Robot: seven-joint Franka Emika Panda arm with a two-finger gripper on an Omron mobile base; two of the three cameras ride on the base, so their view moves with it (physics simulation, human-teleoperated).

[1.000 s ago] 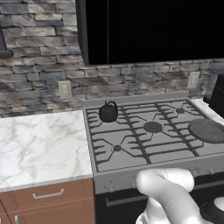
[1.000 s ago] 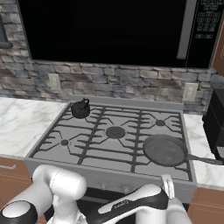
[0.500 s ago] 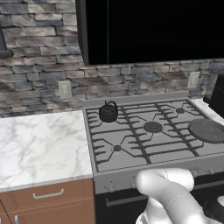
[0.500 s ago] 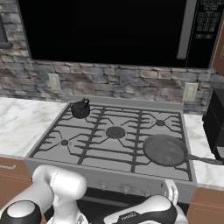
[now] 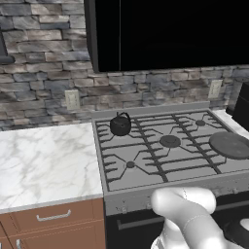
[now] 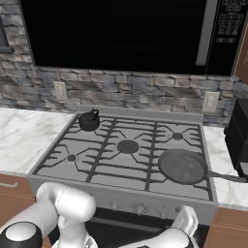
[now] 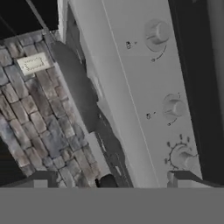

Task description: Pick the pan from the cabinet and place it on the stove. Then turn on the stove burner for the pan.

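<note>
The pan (image 6: 183, 166), dark grey and round, lies flat on the front right burner of the stove (image 6: 101, 180), its handle pointing right over the counter. It also sits at the stove's right edge (image 5: 231, 145). A strip of the reddish-brown cabinet (image 6: 244, 58) is at the upper right. My gripper (image 7: 111, 180) hangs low in front of the stove, open, with nothing between its fingertips (image 7: 41, 179). It faces the grey front panel, where three round knobs run in a row; the nearest knob (image 7: 183, 157) is just above my right fingertip.
A small black kettle (image 6: 89, 121) stands on the back left burner. A black microwave (image 6: 121, 34) hangs over the stove. White marble counters (image 5: 44, 165) flank it, with drawer fronts below. A black appliance (image 6: 240, 135) stands on the right counter.
My hand and forearm have sunk a little lower in front of the stove. Pan and kettle have not moved, and the gripper has stayed open.
</note>
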